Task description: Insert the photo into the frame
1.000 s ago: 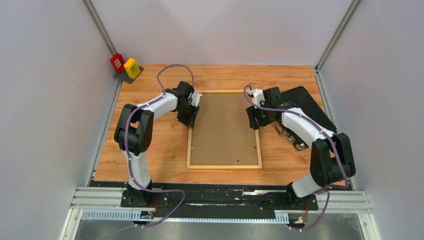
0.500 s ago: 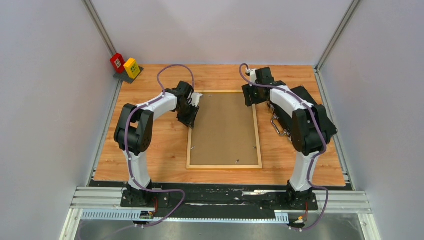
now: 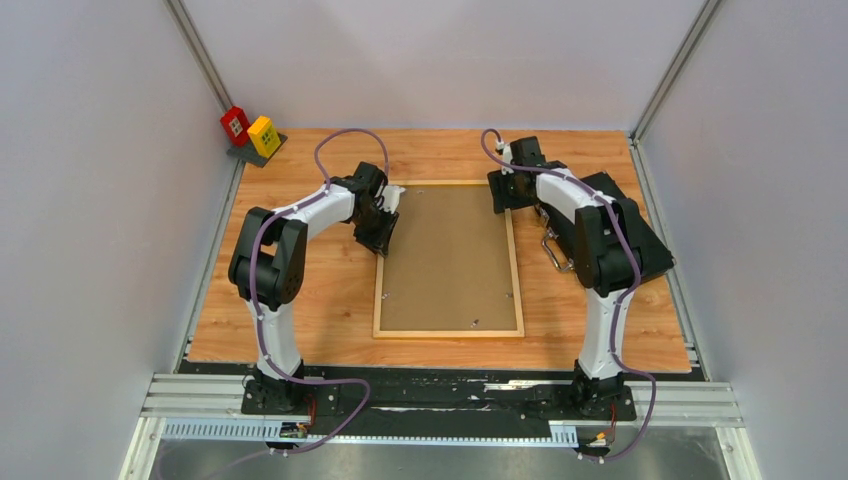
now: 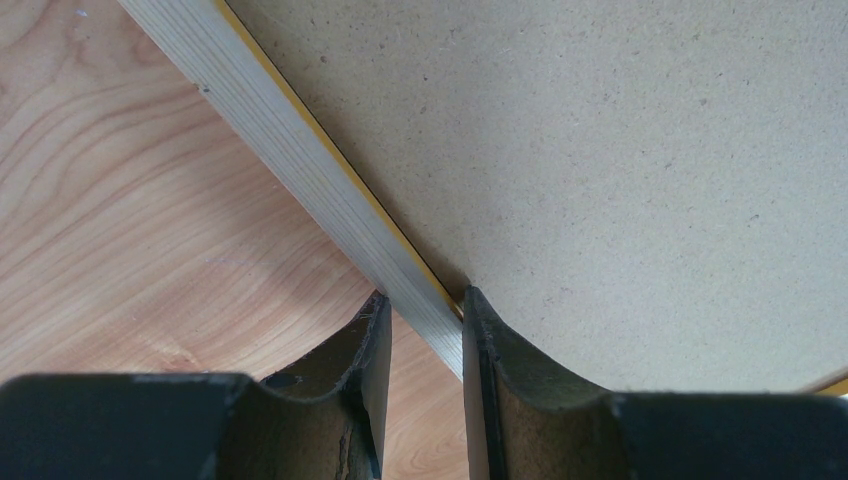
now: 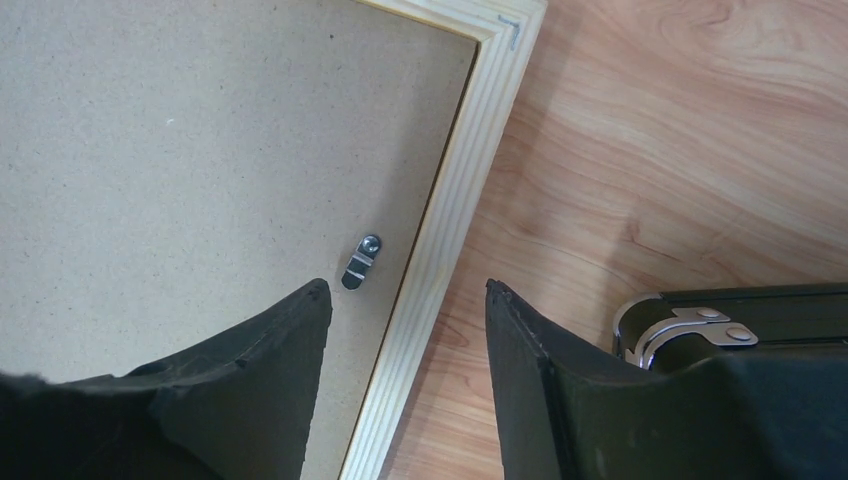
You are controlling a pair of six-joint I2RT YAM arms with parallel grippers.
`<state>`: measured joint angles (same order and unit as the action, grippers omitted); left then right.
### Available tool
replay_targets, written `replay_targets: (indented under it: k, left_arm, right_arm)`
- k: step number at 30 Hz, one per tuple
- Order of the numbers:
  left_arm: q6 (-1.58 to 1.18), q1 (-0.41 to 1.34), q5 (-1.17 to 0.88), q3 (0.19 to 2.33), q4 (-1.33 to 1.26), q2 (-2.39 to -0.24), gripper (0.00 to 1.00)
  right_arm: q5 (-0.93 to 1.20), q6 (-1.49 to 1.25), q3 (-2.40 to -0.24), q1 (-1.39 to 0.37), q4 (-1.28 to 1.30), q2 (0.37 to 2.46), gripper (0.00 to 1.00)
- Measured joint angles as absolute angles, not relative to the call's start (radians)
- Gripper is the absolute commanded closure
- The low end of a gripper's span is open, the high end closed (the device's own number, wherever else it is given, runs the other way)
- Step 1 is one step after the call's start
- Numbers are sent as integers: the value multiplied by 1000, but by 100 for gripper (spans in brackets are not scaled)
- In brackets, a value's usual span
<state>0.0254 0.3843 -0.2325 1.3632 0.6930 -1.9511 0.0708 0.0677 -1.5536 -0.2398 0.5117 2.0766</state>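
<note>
Right claw [image 5: 405, 290] shifted to frame [image 5: 437, 255] corner; hardboard panel [image 3: 445, 255] inside frame.

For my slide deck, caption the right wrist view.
Open right fingers poised over the frame rail, beside a metal clip on the backing panel.

The frame [image 5: 440, 250] is pale, bare wood. Its backing board [image 5: 200, 150] looks matt, speckled hardboard; the small clip [image 5: 360, 262] is shiny metal.
</note>
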Motion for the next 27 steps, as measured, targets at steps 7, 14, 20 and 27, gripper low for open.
replay_targets:
  k: [7,14,20,27]
  left_arm:
    - [28,384,-234,1363,693,-1951,100]
    - [28,384,-236,1367,697,-1955,100]
    - [31,384,-245,1369,694,-1956,100]
    - [31,384,-246,1369,694,-1956,100]
  right_arm:
    - [70,53,-1575,-232,513,2102,45]
    - [78,46,-1598,-226,515,2125,47]
    - [80,45,-1599,-226,517,2127,50]
    - [85,46,-1599,-217,517,2127,52]
